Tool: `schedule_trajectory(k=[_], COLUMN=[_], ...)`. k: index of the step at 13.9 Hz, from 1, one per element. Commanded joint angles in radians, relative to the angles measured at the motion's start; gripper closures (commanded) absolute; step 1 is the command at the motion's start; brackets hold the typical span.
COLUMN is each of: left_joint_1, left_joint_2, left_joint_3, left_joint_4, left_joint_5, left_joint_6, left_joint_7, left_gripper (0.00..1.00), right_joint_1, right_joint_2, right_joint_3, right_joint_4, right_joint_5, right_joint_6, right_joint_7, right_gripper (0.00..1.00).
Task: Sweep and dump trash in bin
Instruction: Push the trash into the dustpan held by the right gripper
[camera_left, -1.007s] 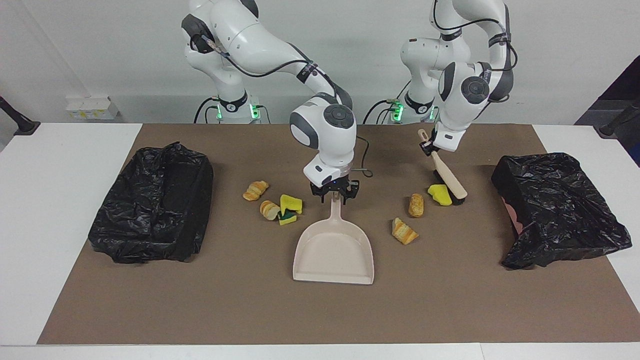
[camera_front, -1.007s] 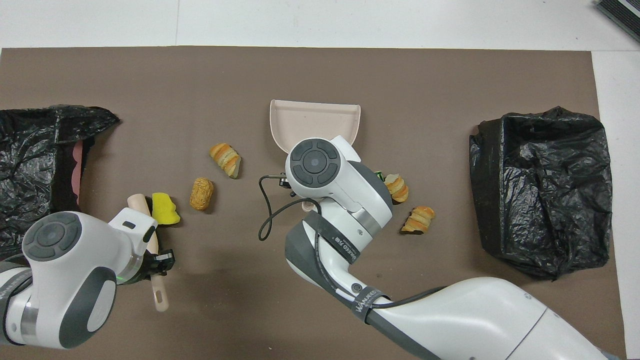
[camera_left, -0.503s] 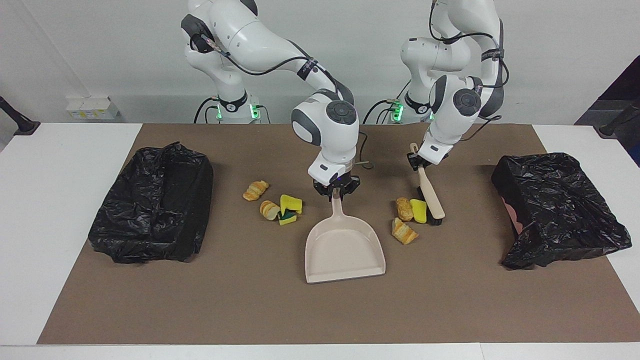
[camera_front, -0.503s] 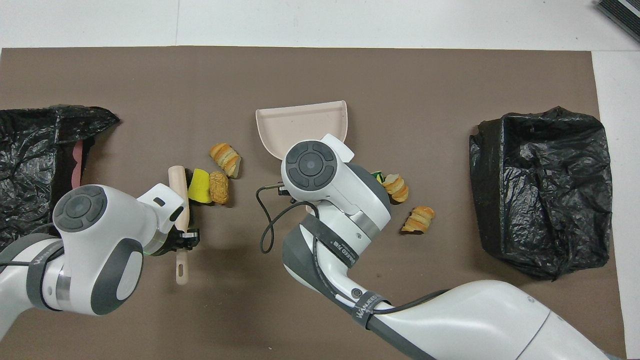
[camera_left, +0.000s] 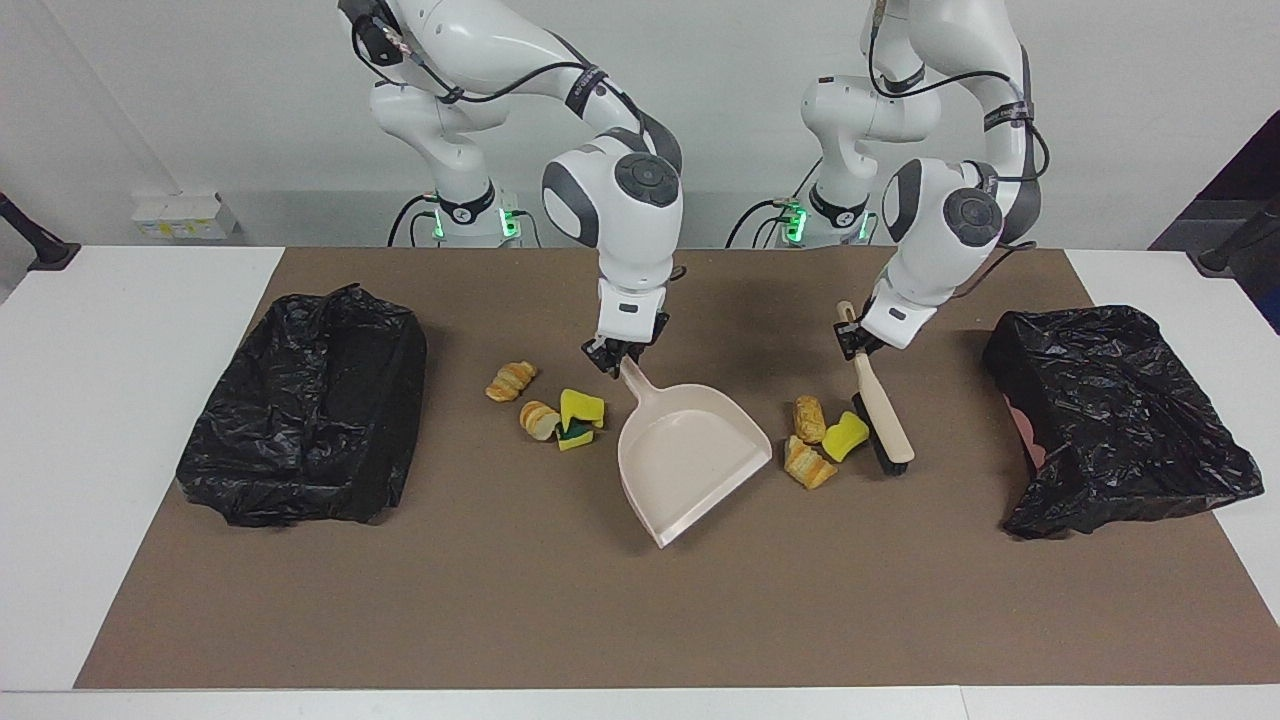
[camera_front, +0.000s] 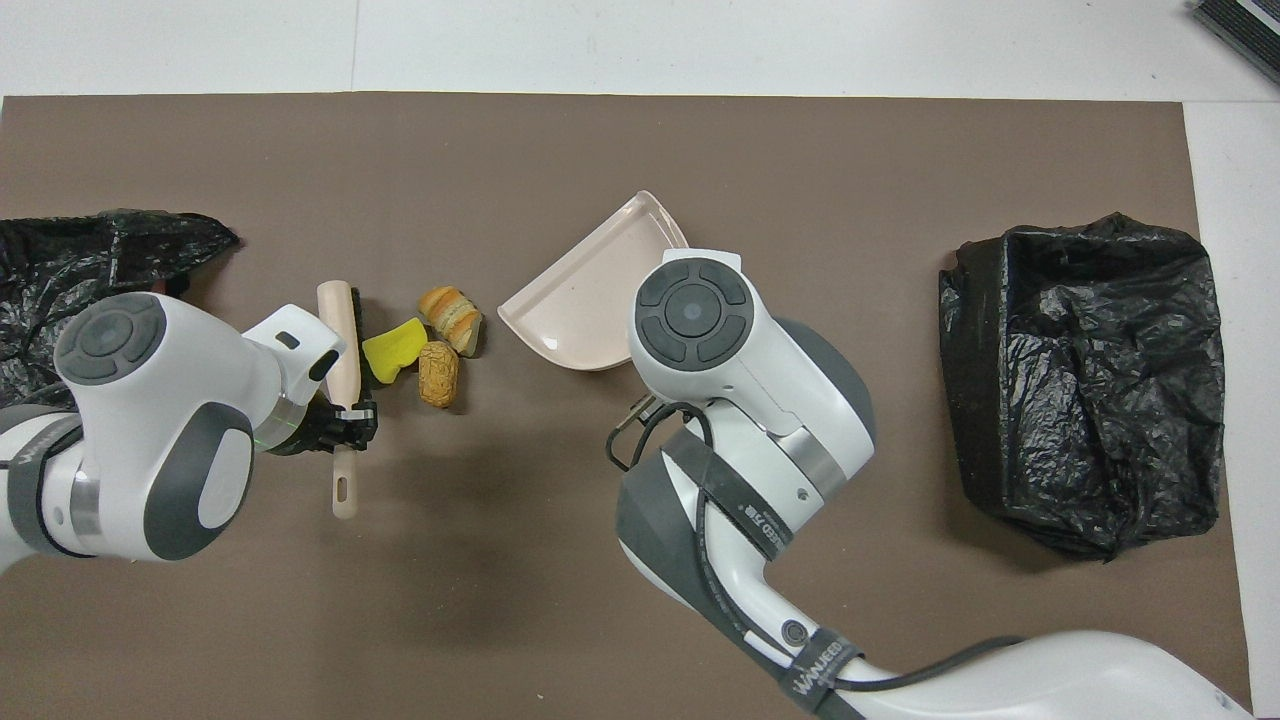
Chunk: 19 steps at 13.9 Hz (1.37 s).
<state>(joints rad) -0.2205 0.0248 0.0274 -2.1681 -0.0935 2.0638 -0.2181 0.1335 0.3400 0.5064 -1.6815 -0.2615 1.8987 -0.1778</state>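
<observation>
Status, read across the facing view. Black-lined bin (camera_left: 310, 410) sits at the right arm's end of the table. Four pieces of trash (camera_left: 539, 420) lie loose on the mat beside the dustpan's handle, not yet swept. Right gripper (camera_left: 612, 358) pinches the handle of the dustpan (camera_left: 690, 455); within the last second it has swung the pan round, so I now see the mouth facing slantwise toward the left arm's end. Three more pieces (camera_left: 808, 463) lie bunched just beside that mouth, pushed in from nearer the second bin. Left gripper (camera_left: 852, 338) is clamped on the handle of the brush (camera_left: 882, 415), bristles down beside the yellow sponge (camera_left: 846, 436). Second bin (camera_left: 1110, 410) sits at the left arm's end. I judge one short stroke should load this group
</observation>
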Motion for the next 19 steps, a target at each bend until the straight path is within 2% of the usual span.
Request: schedule_trajectory(k=[1, 3, 4, 7, 12, 19], left_joint_1=[0.071, 0.073, 0.063, 0.058, -0.049, -0.235], left_joint_2=[0.029, 0.040, 0.076, 0.087, 0.070, 0.053], left_joint_3=[-0.004, -0.004, -0.004, -0.014, -0.015, -0.018], left_joint_4=[0.028, 0.033, 0.037, 0.040, 0.025, 0.045], left_joint_5=[-0.002, 0.000, 0.000, 0.002, 0.000, -0.011], left_joint_6=[0.004, 0.013, 0.031, 0.045, 0.024, -0.088], left_joint_7=[0.142, 0.186, 0.200, 0.273, 0.345, 0.356], left_gripper=[1.00, 1.00, 1.00, 1.00, 1.00, 1.00], right_joint_1=[-0.020, -0.006, -0.006, 0.014, 0.026, 0.025], right_joint_2=[-0.012, 0.001, 0.004, 0.036, 0.044, 0.044], right_joint_3=[0.018, 0.020, 0.021, 0.037, 0.043, 0.041], right_joint_4=[-0.056, -0.099, -0.113, -0.112, -0.112, -0.112], right_joint_5=[0.015, 0.015, 0.013, 0.011, 0.013, 0.013], right_joint_6=[0.034, 0.110, 0.138, 0.157, 0.175, 0.165], right_joint_7=[-0.152, -0.115, -0.114, -0.112, -0.065, -0.054], right_gripper=[1.00, 1.00, 1.00, 1.00, 1.00, 1.00])
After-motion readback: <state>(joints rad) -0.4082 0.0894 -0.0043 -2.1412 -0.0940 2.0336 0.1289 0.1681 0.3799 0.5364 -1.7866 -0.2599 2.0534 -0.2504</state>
